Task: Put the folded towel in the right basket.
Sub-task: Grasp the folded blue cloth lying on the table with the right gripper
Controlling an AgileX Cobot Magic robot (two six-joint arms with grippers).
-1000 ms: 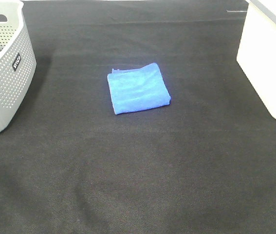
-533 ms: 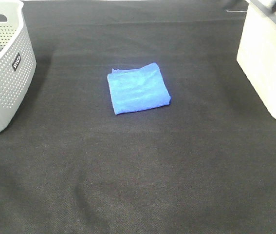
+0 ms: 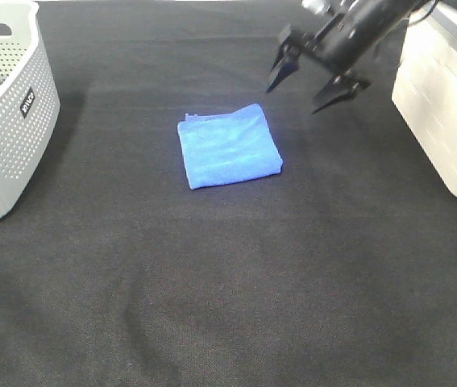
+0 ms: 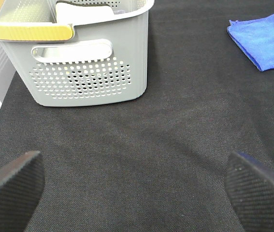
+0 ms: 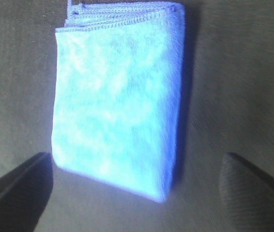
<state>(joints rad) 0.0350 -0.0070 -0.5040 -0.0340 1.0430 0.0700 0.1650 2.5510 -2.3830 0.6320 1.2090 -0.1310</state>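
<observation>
The folded blue towel [image 3: 229, 147] lies flat on the black table, near the middle. It also shows in the right wrist view [image 5: 117, 104] and in the left wrist view [image 4: 263, 38]. My right gripper [image 3: 306, 90] is open and empty, hanging in the air just to the back right of the towel. Its fingertips [image 5: 16, 186] frame the towel in the right wrist view. The right basket [image 3: 446, 101] is white and stands at the right edge. My left gripper [image 4: 137, 186] is open and empty, high over the table in front of the grey basket; the exterior view does not show it.
A grey perforated basket [image 3: 6, 113] with a yellow-edged handle [image 4: 28, 30] stands at the left edge and holds a white item. The table is covered in black cloth [image 3: 236, 274].
My right arm has come into the exterior view from the upper right and now hangs near the towel. The towel has not moved.
</observation>
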